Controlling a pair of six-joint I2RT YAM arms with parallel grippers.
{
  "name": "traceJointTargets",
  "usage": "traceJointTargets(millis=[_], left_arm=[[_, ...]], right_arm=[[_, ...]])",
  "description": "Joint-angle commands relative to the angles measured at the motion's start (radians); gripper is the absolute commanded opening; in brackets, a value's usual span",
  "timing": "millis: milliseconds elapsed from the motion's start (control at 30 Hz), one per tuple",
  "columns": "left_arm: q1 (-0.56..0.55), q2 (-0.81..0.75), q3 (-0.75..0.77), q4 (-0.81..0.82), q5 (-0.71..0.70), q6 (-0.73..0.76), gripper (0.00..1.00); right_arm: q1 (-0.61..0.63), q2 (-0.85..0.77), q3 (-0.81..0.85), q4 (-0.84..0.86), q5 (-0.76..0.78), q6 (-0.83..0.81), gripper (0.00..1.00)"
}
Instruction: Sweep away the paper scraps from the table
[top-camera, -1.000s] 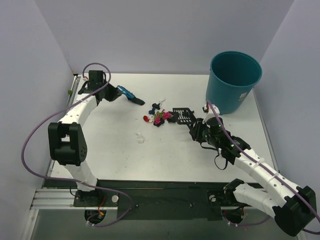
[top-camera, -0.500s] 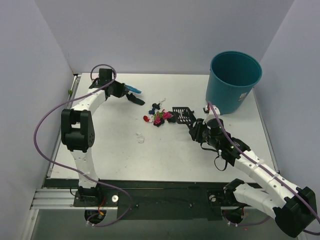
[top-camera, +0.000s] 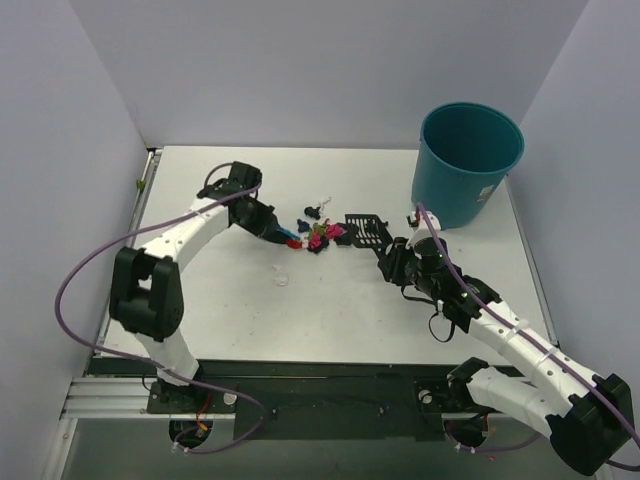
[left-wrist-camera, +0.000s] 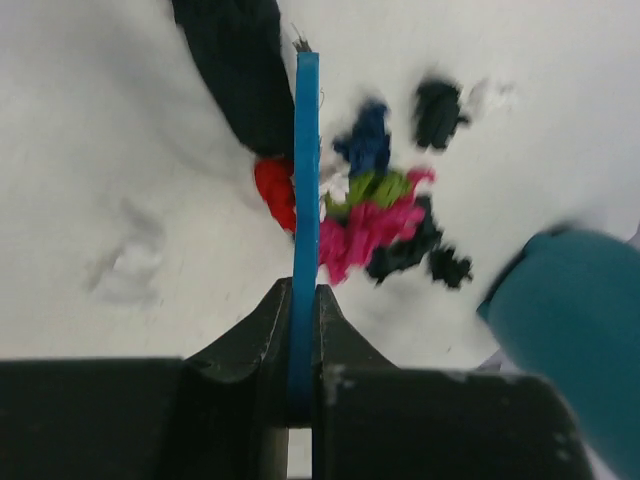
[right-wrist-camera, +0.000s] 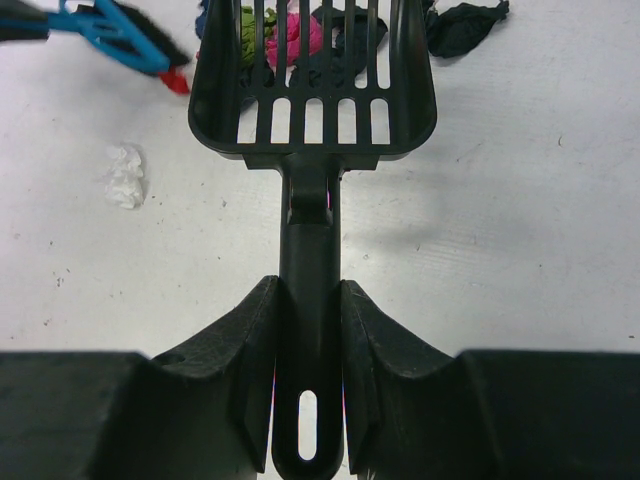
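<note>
Pink paper scraps (left-wrist-camera: 375, 228) behind slotted scoop (right-wrist-camera: 312, 155)

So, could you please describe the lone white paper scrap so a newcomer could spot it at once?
Start at the teal bin at the far right, go left past the black slotted scoop to the colourful scrap pile. The white scrap lies nearer the near edge, left of that pile: crumpled, pale and alone.

White tubes and chunky black joint housings make up the left arm (top-camera: 190, 225) and right arm (top-camera: 520, 345) — each trailed by a looping purple cable (top-camera: 60, 298). Left claw (left-wrist-camera: 303, 300) and right claw (right-wrist-camera: 308, 290) are matte black.
</note>
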Motion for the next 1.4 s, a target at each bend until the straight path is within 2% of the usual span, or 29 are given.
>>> traceJointTargets(millis=[0, 100, 233, 367, 433, 500, 567, 600, 700, 767, 867, 967, 1067, 1167, 1367], left_arm=[[-0.098, -0.279, -0.16, -0.001, -0.139, -0.087, 0.0], [-0.106, -0.371, -0.163, 0.045, -0.181, -0.039, 0.0], [-0.025, -0.381, -0.042, 0.046, -0.176, 0.172, 0.0], [0.04, -0.292, 0.148, -0.092, -0.214, 0.405, 0.0], [0.052, -0.249, 0.206, -0.103, -0.186, 0.548, 0.0], [0.051, -0.197, 0.269, -0.131, -0.149, 0.77, 0.0], [0.037, -0.076, 0.376, -0.232, -0.132, 0.919, 0.0], [0.031, -0.036, 0.424, -0.357, -0.157, 0.939, 0.0], [-0.015, 0.175, 0.677, -0.58, -0.324, 1.016, 0.0], [-0.056, 0.263, 0.763, -0.68, -0.409, 1.057, 0.0], [-0.109, 0.323, 0.791, -0.696, -0.423, 1.15, 0.0], [-0.13, 0.38, 0.826, -0.706, -0.402, 1.235, 0.0], [-0.152, 0.423, 0.869, -0.746, -0.473, 1.291, 0.0], [-0.169, 0.432, 0.825, -0.737, -0.489, 1.381, 0.0], [-0.187, 0.422, 0.763, -0.729, -0.394, 1.453, 0.0]], right_arm=[[0.007, -0.012, -0.002, 0.046, 0.014, -0.001, 0.0], [0.007, -0.006, -0.002, 0.049, 0.017, -0.001, 0.0], [0.007, 0.011, 0.001, 0.049, 0.009, -0.001, 0.0], [0.007, 0.034, 0.009, 0.047, 0.002, -0.004, 0.0], [0.007, 0.048, 0.013, 0.047, -0.003, -0.004, 0.0], [0.008, 0.063, 0.021, 0.049, -0.038, -0.007, 0.0], [0.008, 0.087, 0.032, 0.046, -0.069, -0.007, 0.0], [0.014, 0.1, 0.036, 0.034, -0.076, -0.009, 0.0], [0.036, 0.134, 0.078, -0.032, -0.069, -0.019, 0.0], [0.06, 0.146, 0.11, -0.092, -0.058, -0.028, 0.0], [0.108, 0.154, 0.145, -0.224, -0.053, -0.038, 0.0], [0.197, 0.152, 0.19, -0.351, 0.046, -0.058, 0.0], [0.241, 0.193, 0.236, -0.51, 0.097, -0.065, 0.0], [0.309, 0.227, 0.256, -0.566, 0.091, -0.079, 0.0], [0.456, 0.324, 0.299, -0.571, 0.146, -0.136, 0.0]])
